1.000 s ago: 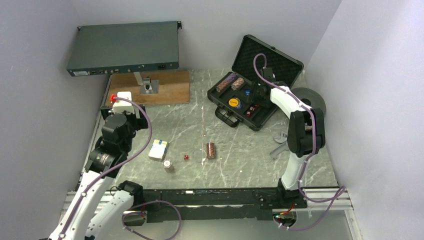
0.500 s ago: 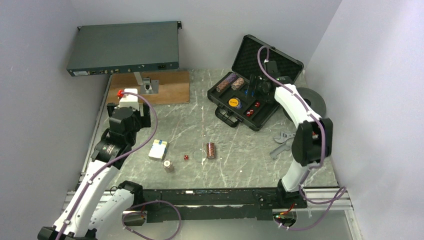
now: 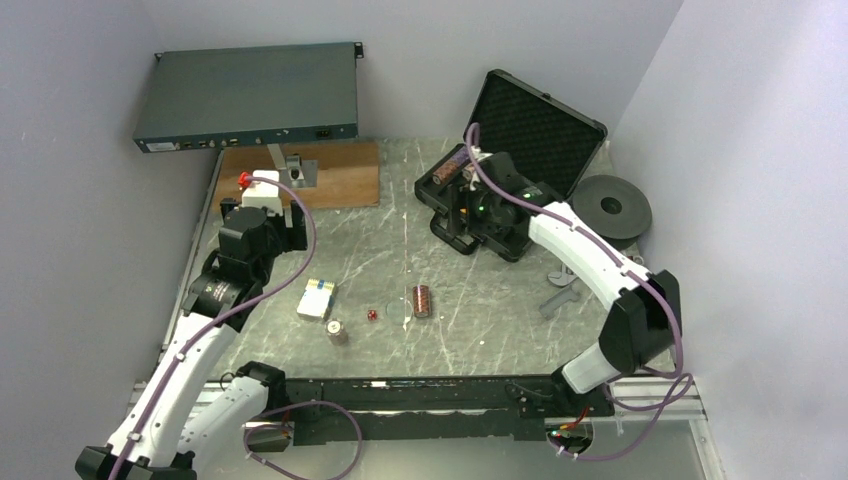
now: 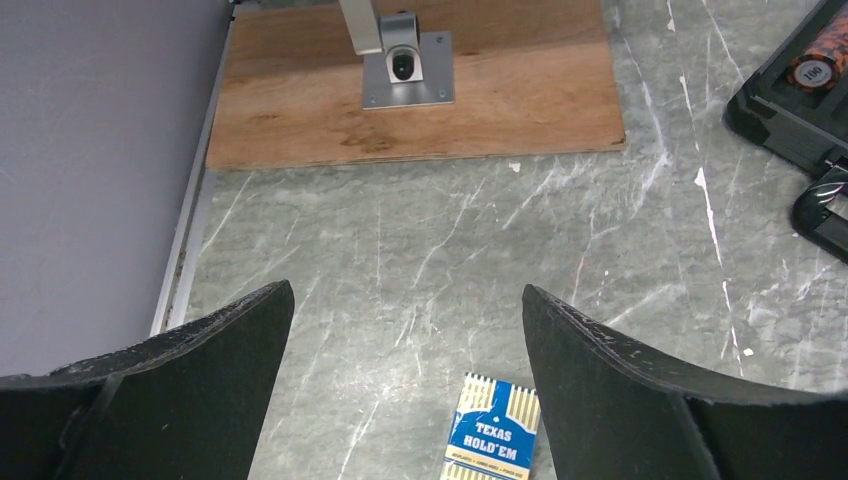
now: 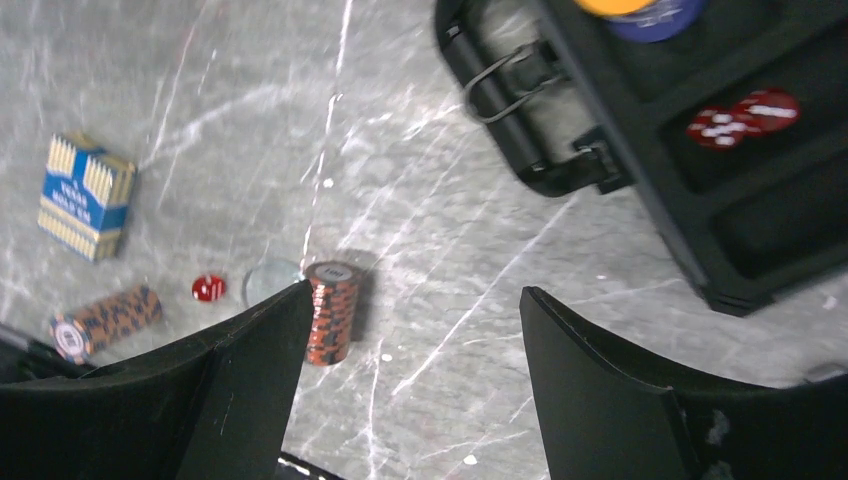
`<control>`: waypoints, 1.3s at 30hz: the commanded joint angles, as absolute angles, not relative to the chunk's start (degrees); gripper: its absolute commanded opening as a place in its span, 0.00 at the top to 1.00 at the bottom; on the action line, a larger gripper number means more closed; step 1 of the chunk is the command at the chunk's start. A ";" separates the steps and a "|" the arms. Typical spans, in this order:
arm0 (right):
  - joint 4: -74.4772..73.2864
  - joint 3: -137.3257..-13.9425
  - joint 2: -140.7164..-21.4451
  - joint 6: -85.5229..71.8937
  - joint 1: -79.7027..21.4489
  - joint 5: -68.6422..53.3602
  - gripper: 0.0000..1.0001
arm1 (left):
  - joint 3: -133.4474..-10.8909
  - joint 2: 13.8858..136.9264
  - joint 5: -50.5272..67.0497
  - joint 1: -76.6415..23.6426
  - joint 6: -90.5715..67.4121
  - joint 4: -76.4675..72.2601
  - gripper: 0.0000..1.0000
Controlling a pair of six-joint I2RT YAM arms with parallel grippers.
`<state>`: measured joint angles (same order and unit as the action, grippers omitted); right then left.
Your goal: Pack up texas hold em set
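The black case (image 3: 520, 232) lies open at the back right, with chip rows, a dealer button and red dice (image 5: 742, 115) in its tray. On the table lie the blue Texas Hold'em card box (image 3: 316, 298), a red die (image 3: 370, 315), a clear disc (image 5: 268, 278), an orange chip stack (image 3: 422, 300) on its side and a darker chip stack (image 3: 336, 329). My right gripper (image 3: 468, 208) is open and empty above the case's front edge; the orange stack (image 5: 330, 312) shows beside its left finger. My left gripper (image 4: 408, 300) is open and empty, high above the card box (image 4: 492, 432).
A grey rack unit (image 3: 250, 95) overhangs the back left. A wooden board (image 3: 340, 185) with a metal stand (image 4: 400, 60) lies beneath it. A black disc (image 3: 612, 205) and a wrench (image 3: 558, 290) lie at the right. The case's handle (image 5: 500, 75) sticks out toward the middle.
My right gripper has moved out of the case's tray, left and nearer, to its front edge. My left arm has shifted a little right and farther back.
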<state>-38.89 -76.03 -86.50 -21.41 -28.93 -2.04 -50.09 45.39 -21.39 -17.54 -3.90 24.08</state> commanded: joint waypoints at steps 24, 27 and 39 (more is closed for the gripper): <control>-29.02 -76.99 -94.79 -2.79 -46.01 -12.92 0.31 | -54.43 46.14 -13.41 -14.75 -7.84 25.10 0.11; -28.82 -77.87 -97.19 -0.62 -48.62 -14.64 0.31 | -54.22 45.57 -12.73 -14.71 -8.12 25.27 0.10; -29.51 -79.61 -101.81 5.12 -55.00 -16.48 0.47 | -54.14 44.01 -11.49 -14.68 -8.83 24.98 0.11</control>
<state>-31.27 -78.48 -100.82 1.56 -53.78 -13.98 -53.06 44.73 -12.62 -15.00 -8.23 25.69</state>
